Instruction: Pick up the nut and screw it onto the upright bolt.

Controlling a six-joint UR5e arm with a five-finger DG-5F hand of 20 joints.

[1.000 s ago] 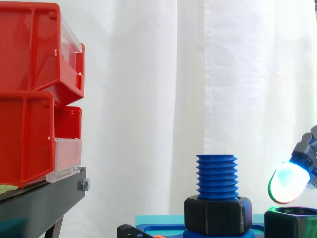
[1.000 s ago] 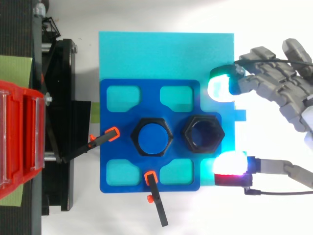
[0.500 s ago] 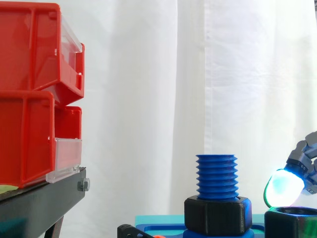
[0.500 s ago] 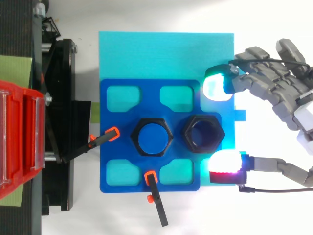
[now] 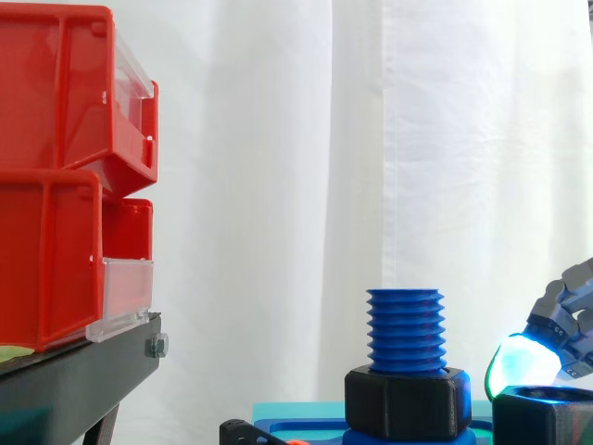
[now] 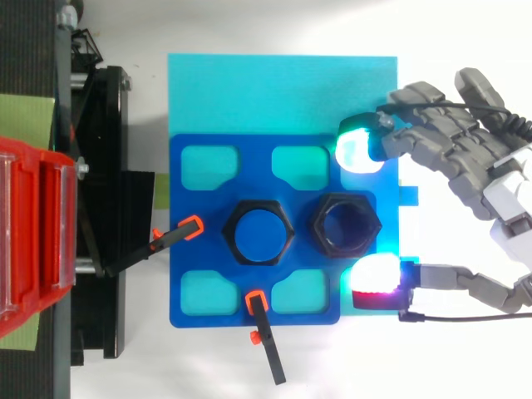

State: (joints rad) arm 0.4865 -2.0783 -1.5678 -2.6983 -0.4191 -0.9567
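A loose black hex nut [image 6: 346, 227] rests on the dark blue fixture plate [image 6: 191, 258], its left-hand part also visible in the side view [image 5: 547, 417]. Left of it stands the upright blue bolt [image 5: 405, 329], seen from above as a blue disc [image 6: 261, 233], with another black nut [image 5: 408, 401] round its base. My hand [image 6: 465, 158] reaches in from the right and is open. One glowing fingertip [image 6: 357, 151] sits beyond the loose nut and the thumb pad [image 6: 376, 283] on its near side, both apart from it.
The fixture plate lies on a cyan mat [image 6: 283, 91]. Two orange-tipped black clamps [image 6: 170, 239] [image 6: 264, 332] hold the plate at its left and front. Red bins [image 5: 65, 176] stand on a black stand [image 6: 100, 216] to the left. White curtain behind.
My hand has moved left and down towards the loose nut, so its glowing pads now flank the nut more closely. The nut and bolt have not moved.
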